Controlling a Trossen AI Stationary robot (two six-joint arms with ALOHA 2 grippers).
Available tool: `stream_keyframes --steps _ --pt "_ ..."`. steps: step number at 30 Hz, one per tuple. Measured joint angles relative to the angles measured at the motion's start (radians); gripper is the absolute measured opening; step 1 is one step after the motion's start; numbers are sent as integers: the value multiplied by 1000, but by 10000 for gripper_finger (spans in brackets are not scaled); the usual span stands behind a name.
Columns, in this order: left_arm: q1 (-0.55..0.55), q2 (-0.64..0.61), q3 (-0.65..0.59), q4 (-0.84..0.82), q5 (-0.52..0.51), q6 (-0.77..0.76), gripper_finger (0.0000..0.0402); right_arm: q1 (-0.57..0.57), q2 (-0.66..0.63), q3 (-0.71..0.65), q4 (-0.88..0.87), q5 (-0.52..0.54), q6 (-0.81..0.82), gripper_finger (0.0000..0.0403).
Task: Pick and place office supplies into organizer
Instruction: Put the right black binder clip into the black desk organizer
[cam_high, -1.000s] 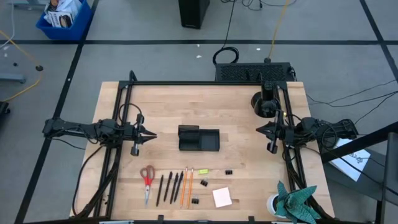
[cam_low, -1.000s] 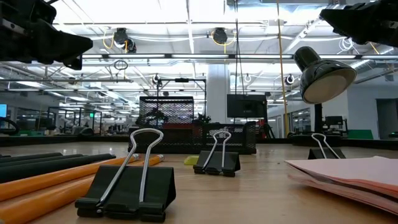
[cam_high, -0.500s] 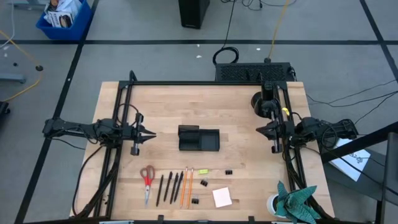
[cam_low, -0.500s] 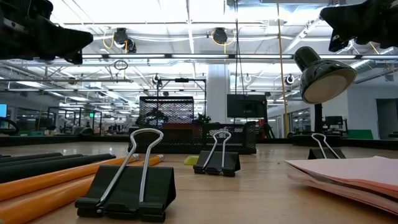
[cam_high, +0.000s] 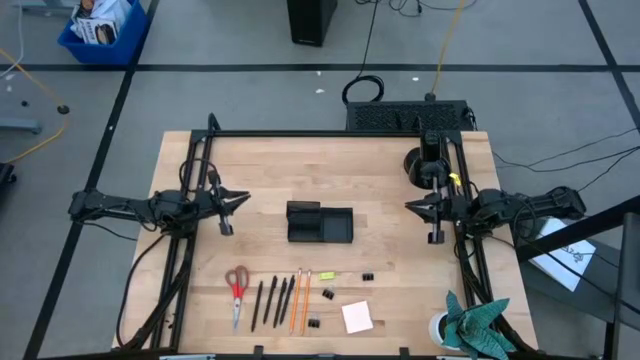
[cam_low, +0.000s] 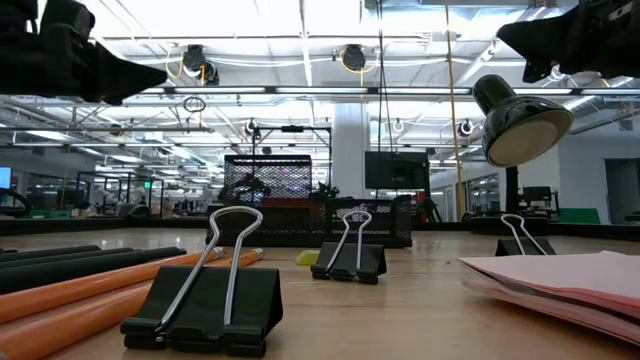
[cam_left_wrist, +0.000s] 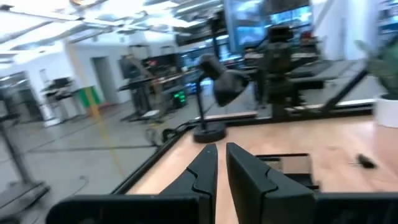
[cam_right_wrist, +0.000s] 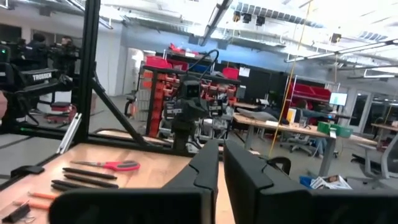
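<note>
Up off the wood, the left gripper (cam_high: 240, 197) hangs with its two dark fingers (cam_left_wrist: 202, 174) drawn nearly together, only a thin slit between them and nothing pinched there. Just ahead of its tips, toward the table's middle, sits the black organizer (cam_high: 320, 222), its compartments bare. Past the organizer on the far side, the right gripper (cam_high: 409, 206) faces back at it, likewise raised, its fingers (cam_right_wrist: 205, 165) pressed almost closed on nothing.

Toward the table's near edge from both claws, well apart from either, the supplies lie in a row: red-handled scissors (cam_high: 237, 288) nearest the left gripper's side, then the dark pens (cam_high: 272, 300), the orange pencils (cam_high: 300, 298), a yellow-green bit (cam_high: 326, 275), and black binder clips (cam_high: 368, 275). A pink sticky-note pad (cam_high: 357, 317) lies closest to the edge, with another clip (cam_high: 315, 323) beside it.

Beyond the right gripper, a potted plant (cam_high: 470, 325) stands at the near corner, and a black desk lamp (cam_low: 518, 118) at the far side.
</note>
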Motion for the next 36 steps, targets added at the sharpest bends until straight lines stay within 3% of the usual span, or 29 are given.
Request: stream_keyframes --steps 12,18,27,36 --pt "0 0 0 32 -18 22 42 1 367 30 277 -2 58 103" --pt "0 0 0 37 -19 40 42 70 574 230 112 10 108 125" --pt "0 0 0 37 -19 21 42 262 951 599 -275 278 215 126" --pt "0 0 0 34 -19 -30 42 321 1099 612 -411 285 405 126"
